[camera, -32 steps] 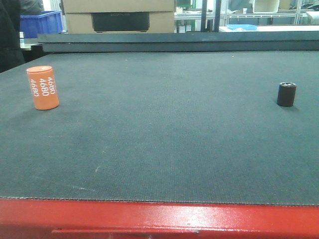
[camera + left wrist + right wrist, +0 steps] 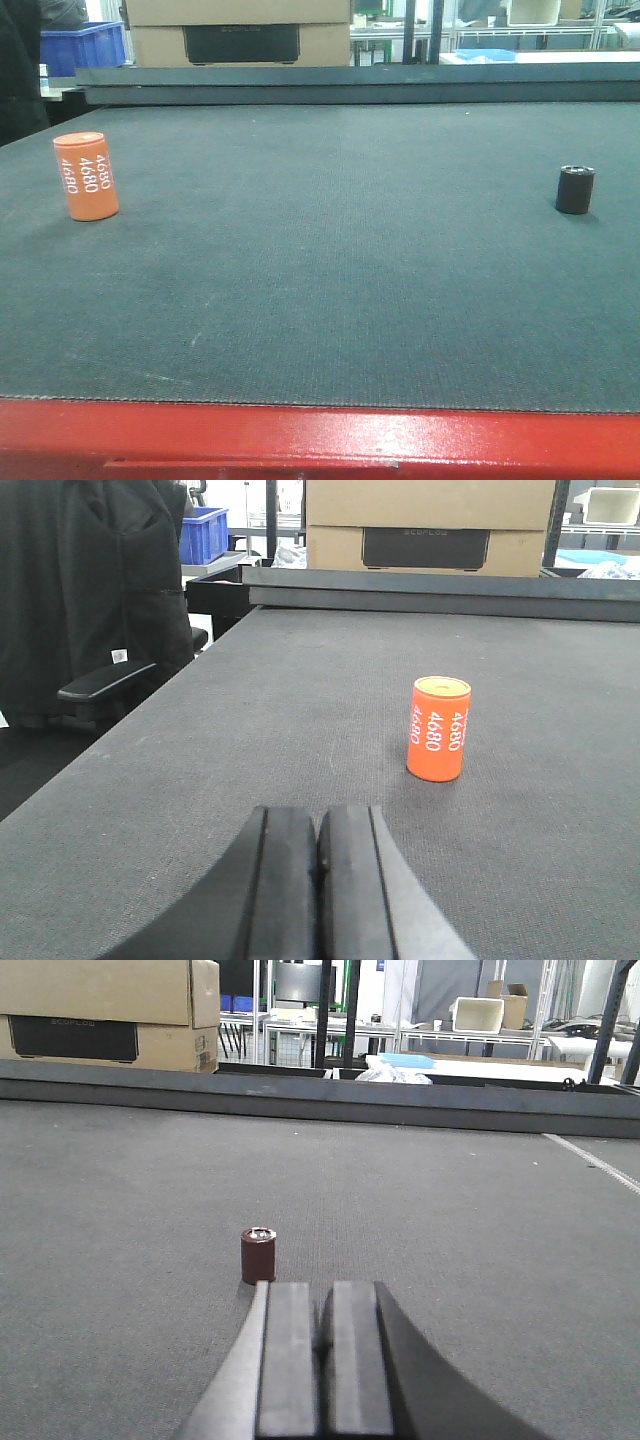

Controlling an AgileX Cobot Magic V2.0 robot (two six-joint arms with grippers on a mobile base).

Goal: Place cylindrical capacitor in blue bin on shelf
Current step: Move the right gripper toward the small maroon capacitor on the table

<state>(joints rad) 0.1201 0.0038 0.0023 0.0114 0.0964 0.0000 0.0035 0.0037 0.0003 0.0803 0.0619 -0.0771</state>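
Observation:
The cylindrical capacitor (image 2: 575,189) is a small dark brown cylinder with a silver top. It stands upright on the dark mat at the right, and in the right wrist view (image 2: 258,1255) it is just ahead and slightly left of my right gripper (image 2: 322,1295). That gripper is shut and empty. My left gripper (image 2: 318,820) is shut and empty, low over the mat. A blue bin (image 2: 85,45) stands in the far left background and also shows in the left wrist view (image 2: 203,535). The steel shelf is in the background. Neither gripper shows in the front view.
An orange cylinder marked 4680 (image 2: 86,176) stands upright at the left, ahead and right of my left gripper (image 2: 438,728). A cardboard box (image 2: 240,30) sits behind the table's raised back edge (image 2: 350,82). A black chair (image 2: 95,610) stands off the left side. The table's front rim is red (image 2: 320,435).

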